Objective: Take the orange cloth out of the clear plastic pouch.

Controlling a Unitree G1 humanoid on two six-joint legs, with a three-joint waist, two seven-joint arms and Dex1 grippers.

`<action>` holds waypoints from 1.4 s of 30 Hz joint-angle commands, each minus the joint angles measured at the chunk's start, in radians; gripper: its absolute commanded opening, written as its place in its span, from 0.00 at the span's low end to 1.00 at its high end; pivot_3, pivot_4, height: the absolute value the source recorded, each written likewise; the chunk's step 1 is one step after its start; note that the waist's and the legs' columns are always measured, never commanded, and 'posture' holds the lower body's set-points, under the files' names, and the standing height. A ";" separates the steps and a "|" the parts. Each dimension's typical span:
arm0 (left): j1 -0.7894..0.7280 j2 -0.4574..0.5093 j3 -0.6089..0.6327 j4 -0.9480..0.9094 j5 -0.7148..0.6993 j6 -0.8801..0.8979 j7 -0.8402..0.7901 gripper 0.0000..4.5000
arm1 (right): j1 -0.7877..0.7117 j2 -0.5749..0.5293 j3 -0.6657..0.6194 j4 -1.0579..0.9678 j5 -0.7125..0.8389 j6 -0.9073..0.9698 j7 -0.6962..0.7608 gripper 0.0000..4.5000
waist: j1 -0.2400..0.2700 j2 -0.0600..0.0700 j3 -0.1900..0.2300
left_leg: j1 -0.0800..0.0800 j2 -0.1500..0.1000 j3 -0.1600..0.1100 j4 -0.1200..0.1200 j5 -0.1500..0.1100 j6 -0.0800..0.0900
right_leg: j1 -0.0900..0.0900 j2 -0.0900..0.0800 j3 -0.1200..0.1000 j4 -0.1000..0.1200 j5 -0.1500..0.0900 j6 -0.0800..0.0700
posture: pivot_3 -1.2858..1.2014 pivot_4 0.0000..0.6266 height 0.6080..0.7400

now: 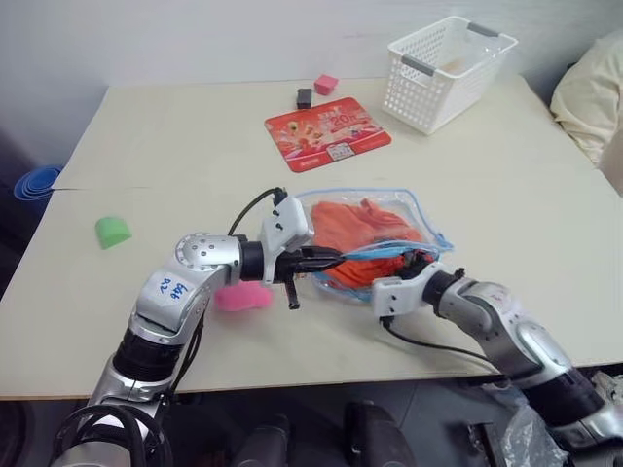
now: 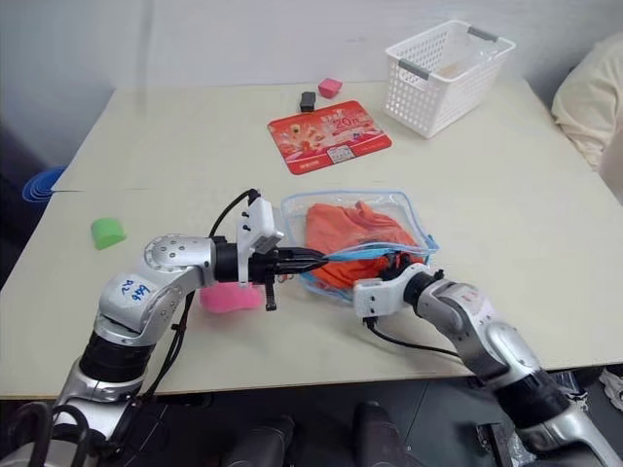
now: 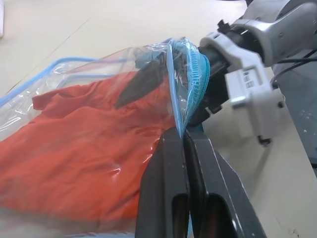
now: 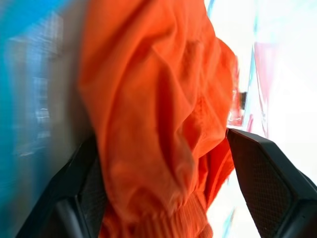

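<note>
The clear plastic pouch (image 1: 375, 238) lies on the desk (image 1: 506, 195) just right of the frame's centre in the head views, with the orange cloth (image 1: 365, 233) bunched inside it. The left tool (image 1: 326, 259) comes in from the left of the frame and is pinched tight on the blue zipper edge (image 3: 185, 74) at the pouch's lower lip; in the left wrist view its two fingers (image 3: 163, 188) meet on the plastic with no gap. It lifts that lip a little so the mouth gapes.

The right tool (image 4: 163, 163) reaches in from the lower right of the frame, its tip at the pouch mouth. Its fingers stand wide apart, one on each side of a fold of the cloth, and they have not closed on it.

The step in hand looks like the grab inside the pouch. To do it well, the right tool should go a little deeper so that a thick fold sits between the pads, not just a thin hem, and then close firmly. It should catch cloth alone, as plastic pinched along with it would drag the pouch. The left tool should keep its pinch and hold the lip raised and steady, since the pull out will tug the pouch toward the lower right. A slow, straight draw along the mouth's opening should free the cloth without snagging on the zipper.
</note>
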 commanded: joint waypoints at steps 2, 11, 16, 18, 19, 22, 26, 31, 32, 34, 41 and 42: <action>-0.022 -0.009 0.005 -0.048 -0.031 -0.001 0.006 0.00 | -0.025 0.059 0.043 0.131 -0.057 0.006 -0.030 0.60 | -0.008 -0.001 -0.001 | 0.000 0.000 0.000 0.000 0.000 0.000 | 0.000 0.000 0.000 0.000 0.000 0.000 | 0.52 0.24 1.00; -0.047 -0.067 0.039 -0.018 -0.065 0.044 0.069 0.00 | -0.017 0.057 0.047 0.121 -0.043 -0.037 0.008 0.01 | -0.012 -0.003 -0.002 | 0.000 0.000 -0.001 0.000 0.000 0.000 | 0.000 0.000 0.000 0.001 0.000 0.000 | 0.52 0.24 1.00; -0.094 -0.130 0.059 0.048 -0.054 0.059 0.152 0.00 | 0.016 0.003 0.062 0.049 -0.088 -0.102 0.024 0.01 | -0.004 -0.003 -0.002 | 0.000 0.000 -0.001 0.000 0.000 0.000 | 0.000 0.000 0.000 0.000 0.000 0.000 | 0.52 0.24 1.00; -0.102 -0.127 0.034 0.074 -0.018 0.037 0.168 0.00 | 0.031 -0.030 0.057 0.007 -0.104 -0.133 0.028 0.01 | -0.001 -0.003 -0.002 | 0.000 0.000 -0.001 0.000 0.000 0.000 | 0.000 0.000 0.000 0.000 0.000 0.000 | 0.52 0.24 1.00; -0.102 -0.124 0.024 0.081 -0.006 0.029 0.173 0.00 | 0.037 -0.040 0.053 -0.006 -0.107 -0.143 0.030 0.01 | 0.001 -0.003 -0.002 | 0.000 0.000 -0.001 0.000 0.000 0.000 | 0.000 0.000 0.000 -0.001 0.000 0.000 | 0.52 0.24 1.00; -0.076 -0.058 -0.097 0.119 0.134 -0.113 0.148 0.00 | 0.075 -0.115 -0.029 -0.118 -0.070 -0.179 0.044 0.01 | 0.011 -0.003 -0.002 | 0.000 -0.001 -0.001 -0.001 0.000 0.000 | 0.000 0.000 0.000 -0.001 0.000 0.000 | 0.52 0.24 1.00; -0.056 -0.015 -0.171 0.185 0.242 -0.244 0.144 0.00 | 0.125 -0.188 -0.145 -0.254 0.055 -0.213 0.091 0.01 | 0.011 -0.002 -0.002 | 0.000 -0.001 0.000 -0.001 0.000 0.000 | 0.000 0.000 0.000 -0.002 0.000 0.000 | 0.52 0.24 1.00; -0.052 -0.026 -0.170 0.252 0.286 -0.288 0.159 0.00 | 0.213 -0.313 -0.195 -0.354 0.269 -0.354 0.211 0.01 | 0.011 -0.002 -0.002 | 0.000 0.001 0.000 -0.001 0.000 0.000 | 0.000 0.001 0.000 -0.001 0.000 0.000 | 0.52 0.24 1.00; -0.057 -0.030 -0.163 0.266 0.292 -0.289 0.166 0.00 | 0.258 -0.356 -0.205 -0.371 0.307 -0.383 0.243 0.01 | 0.013 -0.002 -0.002 | 0.000 0.001 0.000 -0.002 0.000 0.000 | 0.000 0.001 0.000 -0.002 0.000 0.000 | 0.52 0.24 1.00; -0.067 -0.032 -0.149 0.290 0.303 -0.294 0.175 0.00 | 0.343 -0.419 -0.254 -0.385 0.330 -0.428 0.270 0.01 | 0.016 -0.003 -0.001 | -0.001 0.000 -0.001 -0.002 0.000 0.000 | 0.000 0.001 0.000 -0.002 0.000 0.000 | 0.52 0.24 1.00; -0.110 0.031 -0.079 0.398 0.342 -0.333 0.184 0.00 | 0.695 -0.549 -0.621 -0.166 0.373 -0.660 0.318 0.01 | 0.013 -0.003 -0.001 | 0.000 0.000 0.002 -0.001 0.000 0.001 | 0.000 0.001 0.001 -0.002 0.000 0.000 | 0.52 0.24 1.00; -0.109 0.043 -0.075 0.396 0.339 -0.339 0.168 0.00 | 0.730 -0.554 -0.666 -0.114 0.360 -0.700 0.316 0.01 | 0.011 -0.004 -0.001 | 0.000 0.000 0.002 -0.001 0.000 0.001 | 0.000 0.002 0.001 -0.002 0.000 0.000 | 0.52 0.24 1.00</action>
